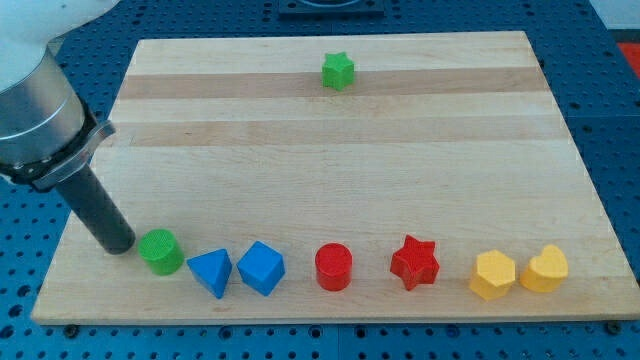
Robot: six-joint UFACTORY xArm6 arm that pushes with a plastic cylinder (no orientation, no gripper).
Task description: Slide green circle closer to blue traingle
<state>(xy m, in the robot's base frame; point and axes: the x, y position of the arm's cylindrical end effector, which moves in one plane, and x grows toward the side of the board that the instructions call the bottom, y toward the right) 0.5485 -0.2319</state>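
Note:
The green circle [160, 251] is a short cylinder near the board's bottom left. The blue triangle [211, 272] lies just to its right and slightly lower, with a small gap between them. My tip [118, 243] rests on the board right against the green circle's left side. The dark rod slants up to the view's left into the grey arm.
A blue cube [261, 267] sits right of the blue triangle, then a red cylinder [333, 267], a red star [415, 262], a yellow hexagon [493, 275] and a yellow heart [544, 268] along the bottom. A green star [338, 71] sits near the top. The wooden board [340, 150] ends just below the row.

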